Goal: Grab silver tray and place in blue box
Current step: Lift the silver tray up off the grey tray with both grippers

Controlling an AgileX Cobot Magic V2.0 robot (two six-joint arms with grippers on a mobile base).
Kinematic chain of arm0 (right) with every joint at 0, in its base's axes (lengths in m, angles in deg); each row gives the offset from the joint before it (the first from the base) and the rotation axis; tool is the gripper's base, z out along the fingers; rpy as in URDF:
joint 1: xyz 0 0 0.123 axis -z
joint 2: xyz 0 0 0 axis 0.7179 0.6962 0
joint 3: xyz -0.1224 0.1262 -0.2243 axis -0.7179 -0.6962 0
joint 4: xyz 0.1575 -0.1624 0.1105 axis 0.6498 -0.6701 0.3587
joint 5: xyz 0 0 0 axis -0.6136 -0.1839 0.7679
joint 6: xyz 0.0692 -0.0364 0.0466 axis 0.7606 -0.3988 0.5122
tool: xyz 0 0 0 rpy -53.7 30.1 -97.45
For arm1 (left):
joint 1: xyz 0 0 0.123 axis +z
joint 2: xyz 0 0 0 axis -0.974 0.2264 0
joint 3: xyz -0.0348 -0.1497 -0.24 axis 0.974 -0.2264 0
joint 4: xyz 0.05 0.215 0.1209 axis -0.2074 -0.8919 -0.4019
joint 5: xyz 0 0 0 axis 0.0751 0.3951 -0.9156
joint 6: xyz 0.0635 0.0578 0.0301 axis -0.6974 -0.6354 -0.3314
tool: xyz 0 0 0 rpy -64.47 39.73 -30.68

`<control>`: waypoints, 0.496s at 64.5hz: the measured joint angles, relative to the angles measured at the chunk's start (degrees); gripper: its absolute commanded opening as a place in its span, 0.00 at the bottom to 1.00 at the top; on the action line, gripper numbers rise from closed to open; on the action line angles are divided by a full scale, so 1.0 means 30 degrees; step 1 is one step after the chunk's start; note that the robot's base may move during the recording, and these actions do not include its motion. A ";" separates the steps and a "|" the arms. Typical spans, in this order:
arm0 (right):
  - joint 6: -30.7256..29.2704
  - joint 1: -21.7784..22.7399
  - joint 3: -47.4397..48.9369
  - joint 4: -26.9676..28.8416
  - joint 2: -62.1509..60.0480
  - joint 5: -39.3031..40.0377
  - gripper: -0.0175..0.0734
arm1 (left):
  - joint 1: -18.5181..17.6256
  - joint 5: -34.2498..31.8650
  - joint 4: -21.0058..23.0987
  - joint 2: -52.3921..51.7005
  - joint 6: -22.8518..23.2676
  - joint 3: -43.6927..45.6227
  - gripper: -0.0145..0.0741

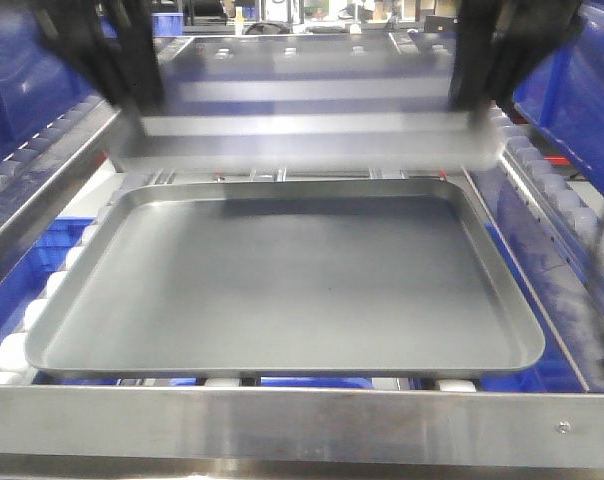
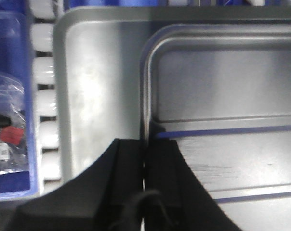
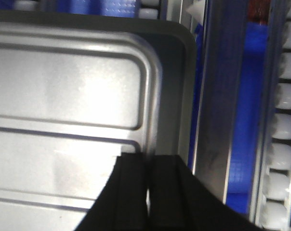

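Clamped tight with the left gripper (image 2: 145, 156) on one side rim of the silver tray (image 2: 222, 82). Pinched the same way with the right gripper (image 3: 148, 163) on the opposite rim. Hanging blurred between both arms, above the far end of the larger grey tray (image 1: 282, 290), white rollers (image 2: 44, 101) alongside.

silver tray (image 3: 68, 96), rim pinched by right hand (image 3: 148, 161)

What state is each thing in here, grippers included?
silver tray: gripped at both ends, held over the grey tray, motion-blurred.
grey tray: flat on the rollers, empty.
left gripper: shut on the silver tray's rim.
right gripper: shut on the silver tray's rim.
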 measured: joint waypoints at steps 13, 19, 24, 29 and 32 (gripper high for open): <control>0.0074 -0.1778 0.0000 -0.0373 -0.2479 -0.2078 0.25 | -0.2410 0.2079 -0.2006 -0.2710 0.1648 0.0000 0.05; 0.0144 -0.2415 0.0000 -0.0412 -0.3321 -0.2897 0.25 | -0.3450 0.3048 -0.2408 -0.3633 0.2067 0.0000 0.05; 0.0195 -0.2693 0.0000 -0.0412 -0.3961 -0.3519 0.25 | -0.4038 0.3642 -0.2511 -0.4109 0.2250 0.0000 0.06; 0.0195 -0.2875 0.0000 -0.0262 -0.4531 -0.3961 0.25 | -0.4478 0.4012 -0.2522 -0.4431 0.2388 0.0000 0.06; 0.0195 -0.2906 0.0000 -0.0127 -0.4889 -0.4146 0.25 | -0.4619 0.4087 -0.2522 -0.4508 0.2423 0.0000 0.06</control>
